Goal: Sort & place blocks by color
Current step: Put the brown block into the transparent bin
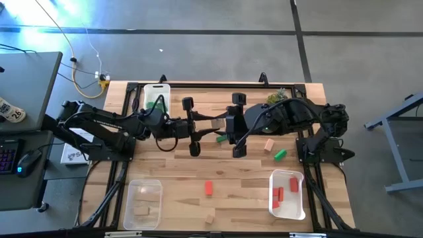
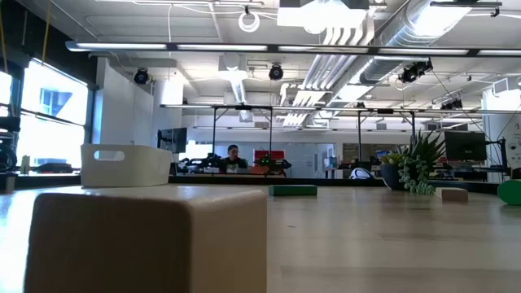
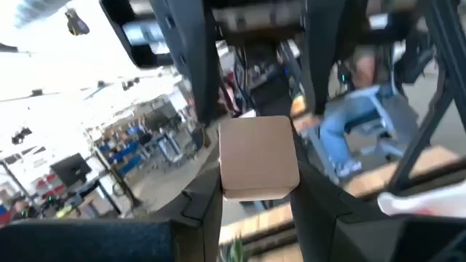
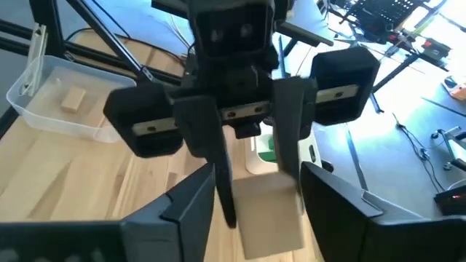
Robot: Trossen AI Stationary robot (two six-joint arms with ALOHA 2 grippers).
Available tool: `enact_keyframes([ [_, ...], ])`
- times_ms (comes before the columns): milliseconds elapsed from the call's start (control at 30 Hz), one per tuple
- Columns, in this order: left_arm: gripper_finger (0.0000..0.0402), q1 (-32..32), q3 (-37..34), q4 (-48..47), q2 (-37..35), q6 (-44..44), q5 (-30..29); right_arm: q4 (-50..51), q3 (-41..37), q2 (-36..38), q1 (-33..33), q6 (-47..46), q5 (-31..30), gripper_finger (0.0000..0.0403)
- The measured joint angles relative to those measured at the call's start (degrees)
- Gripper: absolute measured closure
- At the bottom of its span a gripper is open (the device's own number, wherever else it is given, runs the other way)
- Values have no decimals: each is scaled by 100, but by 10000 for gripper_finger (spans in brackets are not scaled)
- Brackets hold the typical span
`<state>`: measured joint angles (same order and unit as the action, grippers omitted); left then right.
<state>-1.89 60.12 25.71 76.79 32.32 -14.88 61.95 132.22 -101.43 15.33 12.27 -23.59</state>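
Mid-air handover of tan block (image 3: 258, 156) above the desk (image 1: 225, 178).
Left gripper (image 1: 213, 123) jaws clamp it; right gripper (image 1: 220, 124) jaws stand apart around it; next, carry to clear tray (image 1: 143, 203).

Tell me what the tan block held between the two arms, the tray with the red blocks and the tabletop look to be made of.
Tan block: probably unpainted wood, matte, pale, with softly rounded edges.
Tray holding the red blocks: apparently opaque white plastic; the tabletop does not show through its walls.
Tabletop: light wood planks with visible seams and grain, smooth with a slight sheen.
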Motion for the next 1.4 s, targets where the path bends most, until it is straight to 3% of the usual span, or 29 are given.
enact_keyframes([
  [267,298,-149,0,-1045,0,-113,-656,-4,0,7,2,13,-38,195],
  [567,298,-863,-2,-2517,0,-789,-1478,234,0,7,2,-489,-22,194],
  [867,298,-1671,2,-4237,-146,-2360,-1847,503,0,11,2,-1417,15,194],
  [1133,298,-2540,4,-5755,-526,-4302,-1893,625,0,13,2,-2035,15,194],
  [1400,298,-3527,-2,-7183,-541,-6478,-1447,643,0,15,-38,-2130,-62,194],
])
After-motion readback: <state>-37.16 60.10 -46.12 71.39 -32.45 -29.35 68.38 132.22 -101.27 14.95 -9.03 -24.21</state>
